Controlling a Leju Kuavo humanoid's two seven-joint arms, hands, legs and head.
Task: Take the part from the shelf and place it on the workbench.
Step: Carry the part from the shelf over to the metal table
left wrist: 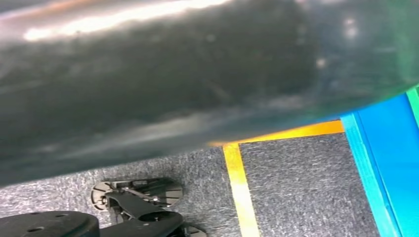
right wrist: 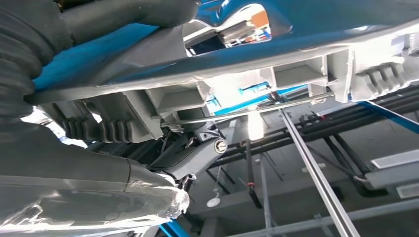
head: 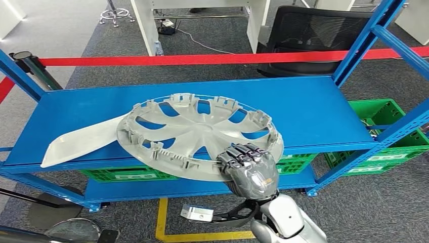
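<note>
One grey wheel cover [head: 197,134] sits at the centre of the head view, over the front edge of the blue shelf [head: 313,111]. We see our right hand [head: 249,169] gripping its near rim, fingers curled over it. We cannot tell our left hand's state.

Legible text, labels, brands, numbers, signs: none. The green plastic crates [head: 384,136] under the blue metal shelf [head: 313,114] carry pale label strips [head: 380,158] on their front faces, with printing too small to make out. The grey plastic wheel cover [head: 197,134] shows no readable marking. The yellow floor tape [left wrist: 240,187] is plain, without lettering.
</note>
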